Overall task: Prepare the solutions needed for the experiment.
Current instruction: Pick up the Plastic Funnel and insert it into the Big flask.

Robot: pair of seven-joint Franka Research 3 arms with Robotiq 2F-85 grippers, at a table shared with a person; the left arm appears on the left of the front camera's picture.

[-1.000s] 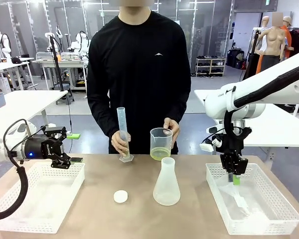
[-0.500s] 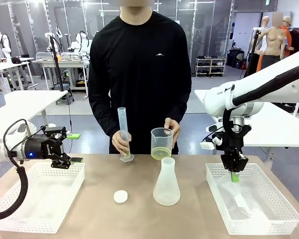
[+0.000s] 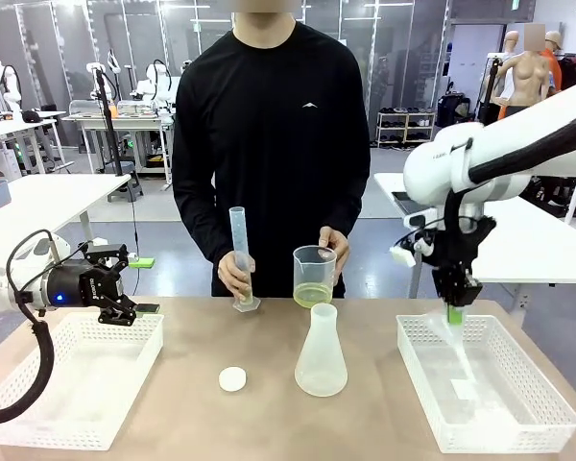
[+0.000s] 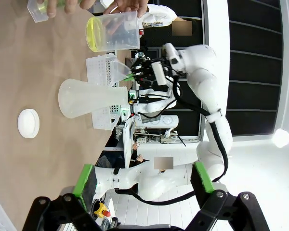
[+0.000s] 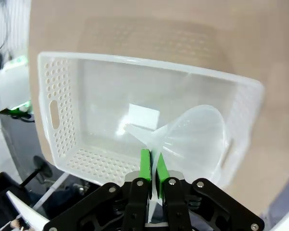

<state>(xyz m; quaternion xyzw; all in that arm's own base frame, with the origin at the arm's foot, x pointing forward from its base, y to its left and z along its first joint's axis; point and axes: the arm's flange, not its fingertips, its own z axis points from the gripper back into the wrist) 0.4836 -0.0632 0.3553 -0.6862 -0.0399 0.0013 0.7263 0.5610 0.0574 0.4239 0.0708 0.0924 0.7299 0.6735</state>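
Front cam looks 12 o'clock across the table; left wrist cam, rolled sideways, shares the flask; right wrist cam's close above the 3 o'clock basket.

The liquid looks pale yellow-green in its clear beaker. Flask frosted white, funnel clear, basket white and hole-dotted, table tan, fingers green-padded black, person's top black.

Right claw: raised. It was low inside the right-hand basket and is now above the basket's rim, pads pinched on the funnel's rim.
Funnel: lifted with the claw and now hanging clear of the basket floor.
Right arm: elbow higher, swung slightly toward the robot's right.
Graduated cylinder, beaker: nudged slightly toward the robot's right in the person's hands.
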